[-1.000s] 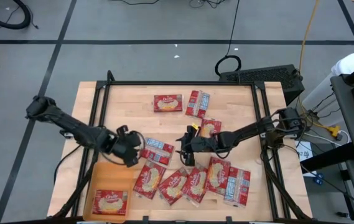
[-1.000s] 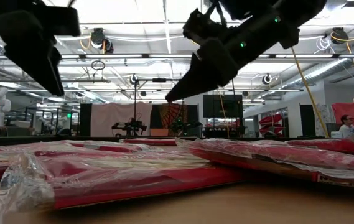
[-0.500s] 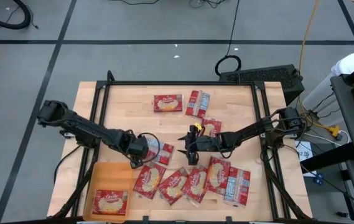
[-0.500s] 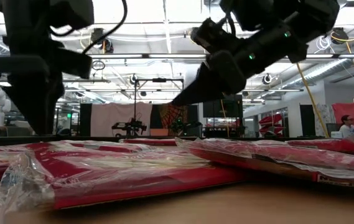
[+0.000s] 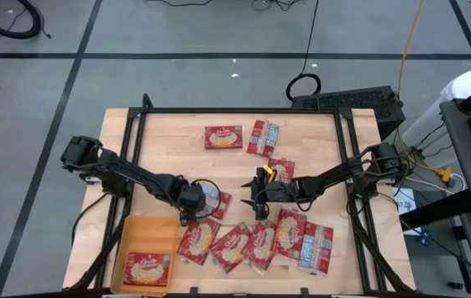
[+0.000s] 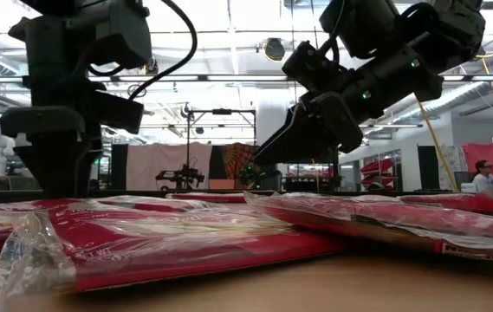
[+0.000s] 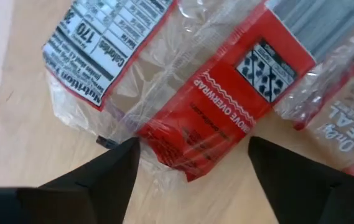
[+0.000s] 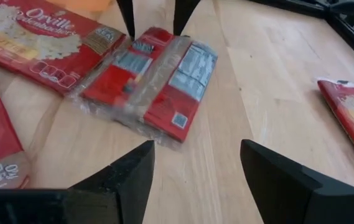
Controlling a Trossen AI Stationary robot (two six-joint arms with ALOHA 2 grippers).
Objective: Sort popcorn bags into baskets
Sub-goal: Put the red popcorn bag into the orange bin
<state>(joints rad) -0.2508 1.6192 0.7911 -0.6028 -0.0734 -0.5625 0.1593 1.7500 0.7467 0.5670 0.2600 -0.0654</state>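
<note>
Pale wooden tabletop (image 5: 169,132) carries everything, framed by a dark rail and standing on a grey floor. At its near-left corner sits the orange basket (image 5: 140,236) with one popcorn bag (image 5: 146,269) already lying flat inside. Just beside the basket, along the near edge, a row of overlapping popcorn bags (image 5: 256,242) runs toward the near-right corner.

Behind that row, near the tabletop's middle, lies the packet in hand: a bag turned label-down (image 5: 216,199), showing its nutrition panel and striped face. The left gripper (image 5: 194,203) is down at it with its fingers (image 7: 111,171) spread wide, one on each side of the bag's red end, not yet closed on it. The left arm reaches in low from the left edge, stretched long, wrist bent down toward the bag. My reading is that the step is the pick of this bag; the next move calls for a firm close on the crinkly wrapper before carrying it to the basket.

The right gripper (image 5: 257,199) hovers just beyond, also open and empty, its arm extended from the right edge and pointed at the same bag.

Farther back, three more bags (image 5: 223,136) lie toward the far edge.
</note>
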